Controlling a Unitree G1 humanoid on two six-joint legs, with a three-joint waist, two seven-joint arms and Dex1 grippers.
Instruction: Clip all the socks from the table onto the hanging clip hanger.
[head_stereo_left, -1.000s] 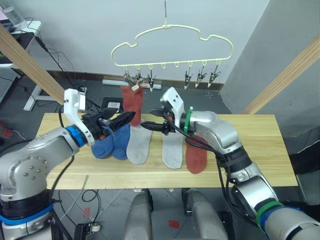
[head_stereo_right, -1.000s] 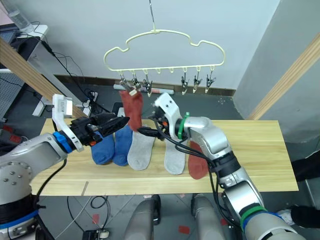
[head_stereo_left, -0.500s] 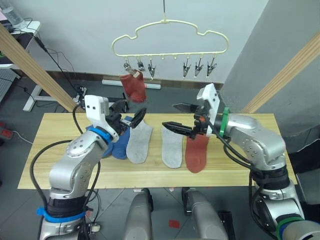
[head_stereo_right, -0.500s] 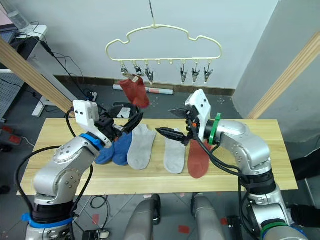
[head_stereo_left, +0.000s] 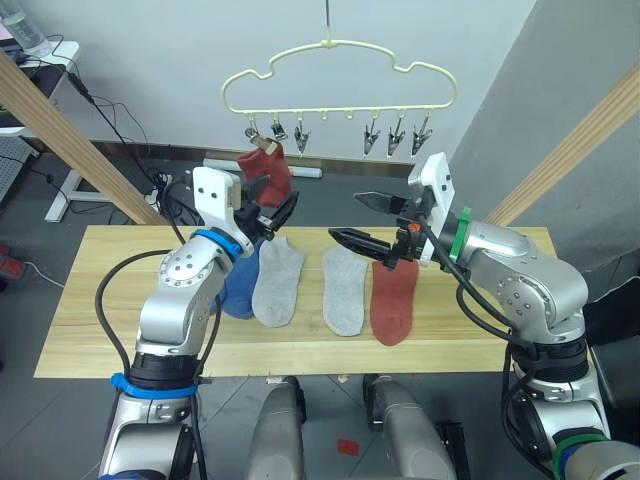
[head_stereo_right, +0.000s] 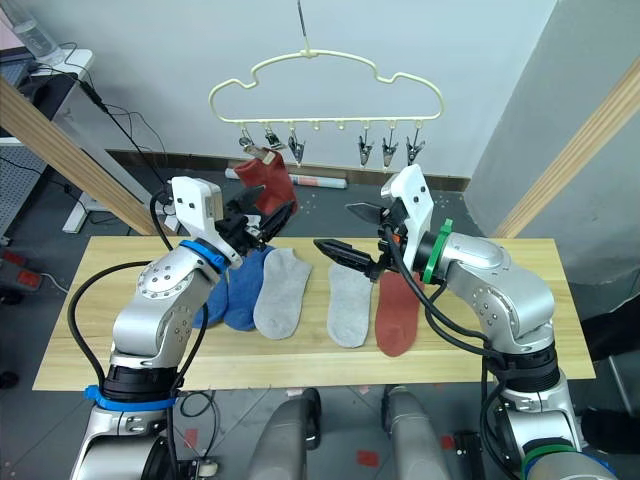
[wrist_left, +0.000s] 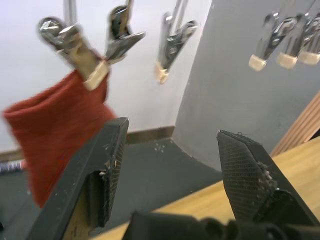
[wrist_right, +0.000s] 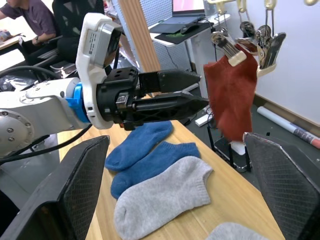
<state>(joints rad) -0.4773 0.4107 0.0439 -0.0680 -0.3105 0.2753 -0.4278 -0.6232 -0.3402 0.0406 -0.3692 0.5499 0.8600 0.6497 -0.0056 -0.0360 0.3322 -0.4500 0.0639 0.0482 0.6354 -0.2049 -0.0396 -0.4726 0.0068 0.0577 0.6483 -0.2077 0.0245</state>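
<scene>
The pale-yellow clip hanger (head_stereo_left: 340, 72) hangs above the table (head_stereo_left: 100, 300). A rust-red sock (head_stereo_left: 266, 170) dangles from one of its left clips. My left gripper (head_stereo_left: 275, 203) is open just below and beside that hanging sock (wrist_left: 52, 127), holding nothing. My right gripper (head_stereo_left: 345, 215) is wide open over the table's middle, also empty. On the table lie two blue socks (head_stereo_left: 236, 285), a grey sock (head_stereo_left: 277, 285), a second grey sock (head_stereo_left: 345, 292) and a second rust-red sock (head_stereo_left: 392, 302). The other clips (head_stereo_left: 398, 135) hang empty.
Slanted wooden beams stand at the left (head_stereo_left: 70, 130) and right (head_stereo_left: 575, 145) behind the table. Cables and a desk leg are on the floor at the far left. A seated person (wrist_right: 27, 15) is in the background of the right wrist view.
Both grippers have moved. The left one has moved to beside the hanging red sock, and the right one has moved right and up. The hanging sock has swung.
</scene>
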